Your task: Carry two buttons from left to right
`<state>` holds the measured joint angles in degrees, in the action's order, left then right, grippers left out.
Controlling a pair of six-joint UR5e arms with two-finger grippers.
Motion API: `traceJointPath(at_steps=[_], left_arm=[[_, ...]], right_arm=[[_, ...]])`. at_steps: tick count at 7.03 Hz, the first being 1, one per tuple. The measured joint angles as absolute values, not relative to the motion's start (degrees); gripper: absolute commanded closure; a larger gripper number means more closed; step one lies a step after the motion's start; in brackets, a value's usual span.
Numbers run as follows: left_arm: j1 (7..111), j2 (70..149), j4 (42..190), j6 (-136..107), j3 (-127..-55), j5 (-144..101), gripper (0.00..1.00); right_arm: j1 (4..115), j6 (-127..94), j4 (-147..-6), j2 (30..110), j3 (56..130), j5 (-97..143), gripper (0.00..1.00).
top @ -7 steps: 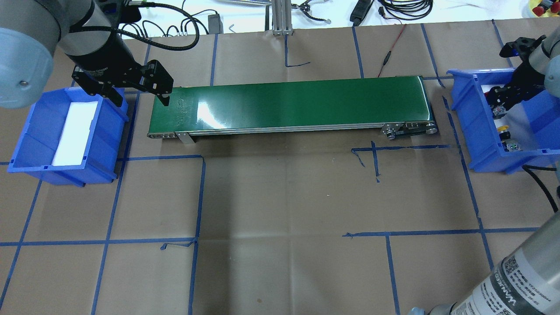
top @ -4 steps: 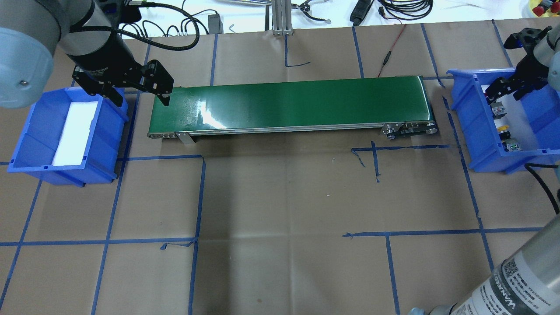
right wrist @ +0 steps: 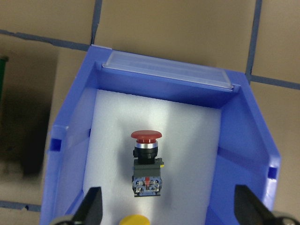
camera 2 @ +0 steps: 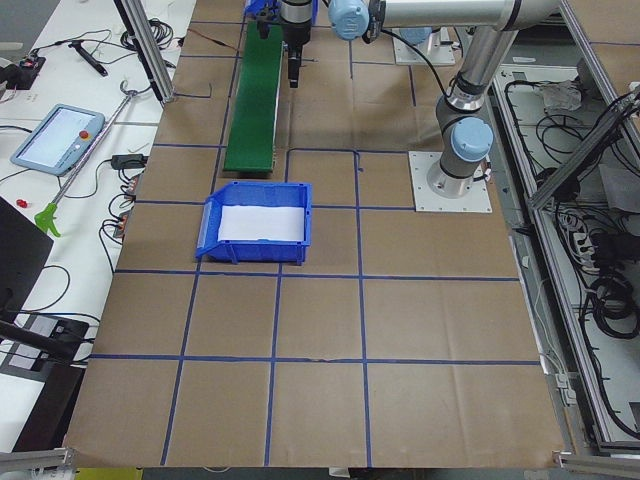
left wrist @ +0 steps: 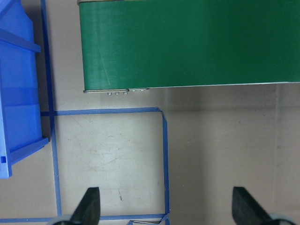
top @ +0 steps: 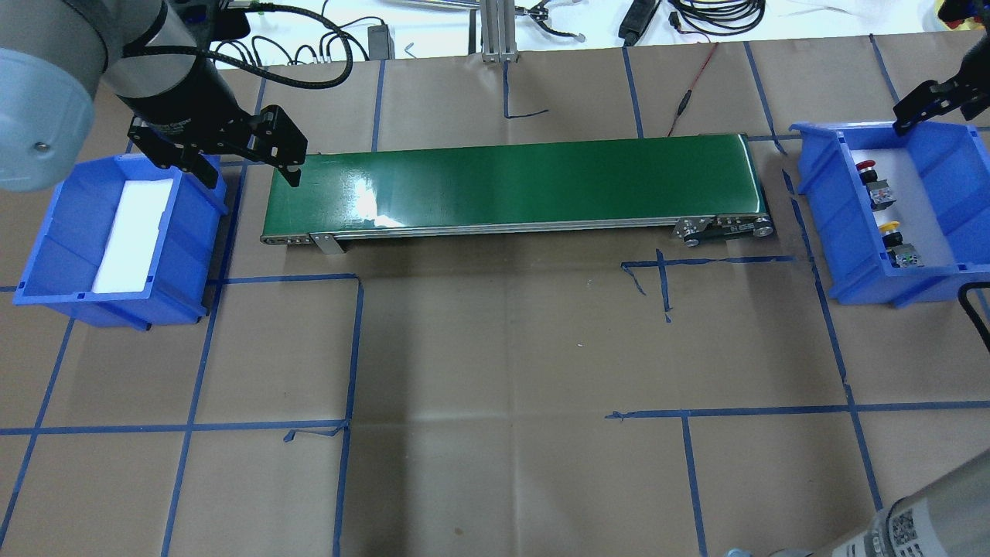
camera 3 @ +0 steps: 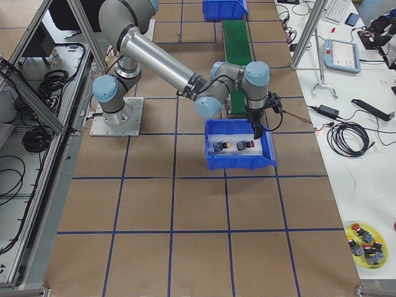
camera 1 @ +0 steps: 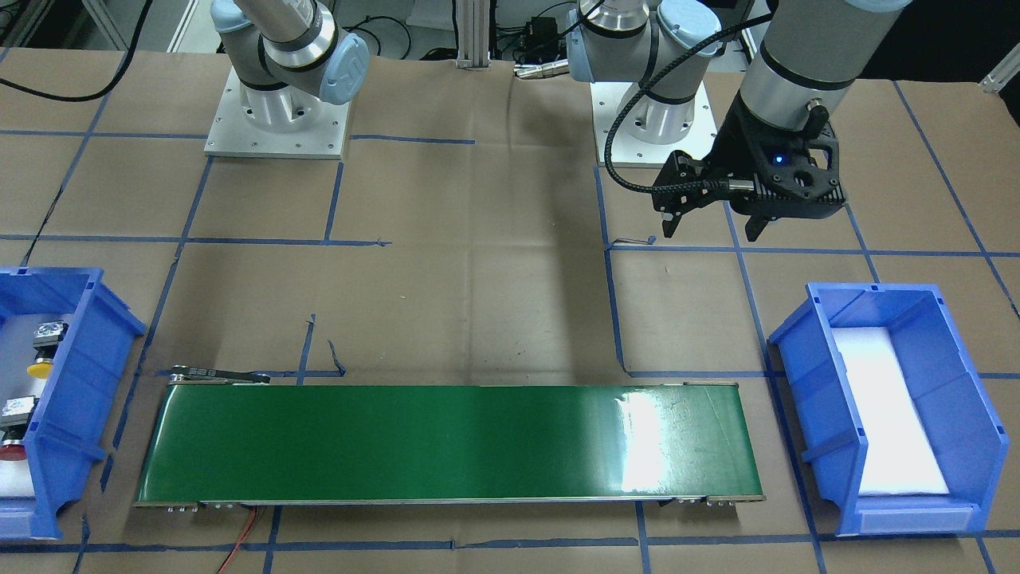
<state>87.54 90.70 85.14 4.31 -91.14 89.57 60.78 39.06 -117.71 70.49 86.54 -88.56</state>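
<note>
Brown paper gridded with blue tape covers the table [top: 495,348], with a green conveyor [top: 510,182] across its middle. Both buttons lie on their sides on white foam in the right bin [top: 820,193], the red button [right wrist: 146,161] near the yellow button [top: 893,240]. They look light, rigid and smooth-capped, so the squared contact block probably gives a surer hold than the domed head. The right gripper [right wrist: 169,206] points down above the red button, spread wide and empty. The left gripper [top: 251,174], also wide and empty, hangs over the bare table beside the conveyor's left end.
</note>
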Motion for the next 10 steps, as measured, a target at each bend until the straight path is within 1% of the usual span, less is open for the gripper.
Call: traceJointPath(at_steps=[2, 3, 5, 7, 8, 10], left_arm=[[87.54, 90.70, 85.13, 4.31, -91.14, 89.56, 0.00], [87.54, 90.70, 85.10, 4.30, -91.14, 89.56, 0.00], [87.54, 90.75, 85.14, 4.31, -91.14, 89.56, 0.00], [87.54, 90.77, 85.15, 4.31, -91.14, 89.52, 0.00], [87.54, 90.78, 85.11, 4.31, -91.14, 89.53, 0.00], [87.54, 90.86, 85.08, 4.31, -91.14, 89.48, 0.00]], right_arm=[[63.36, 36.87, -114.12, 77.06, 87.32, -88.86, 0.00], [65.62, 31.35, -111.71, 79.57, 87.49, -89.24, 0.00], [70.32, 16.19, -102.63, 84.00, 87.67, -89.02, 0.00], [77.01, 7.33, -94.18, 89.04, 87.70, -88.69, 0.00], [81.40, 4.26, -91.74, 90.79, 87.74, -88.77, 0.00], [88.36, -0.93, -90.53, 91.17, 87.89, -89.02, 0.00]])
